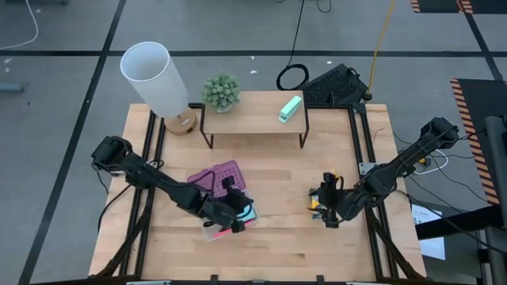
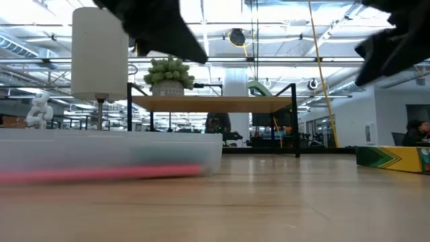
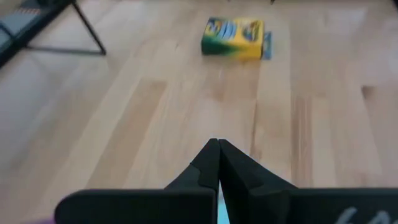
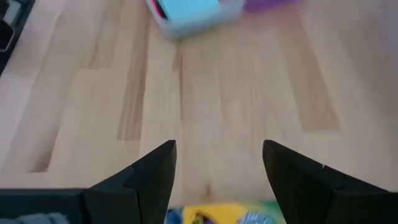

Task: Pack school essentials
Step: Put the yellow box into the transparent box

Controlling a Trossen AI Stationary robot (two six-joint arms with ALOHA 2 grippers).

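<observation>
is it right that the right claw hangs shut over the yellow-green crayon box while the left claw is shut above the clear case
Not quite. The right wrist view shows the right claw open, fingers spread above the yellow-green cardboard crayon box. The left claw is shut above the clear plastic case, as you said.

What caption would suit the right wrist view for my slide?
Open right gripper poised above the crayon box, the clear case across the table.

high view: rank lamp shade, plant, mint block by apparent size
1. Lamp shade, largest by far, though it stands tall, nearer the camera.
2. Plant.
3. Mint block, smallest.
</observation>
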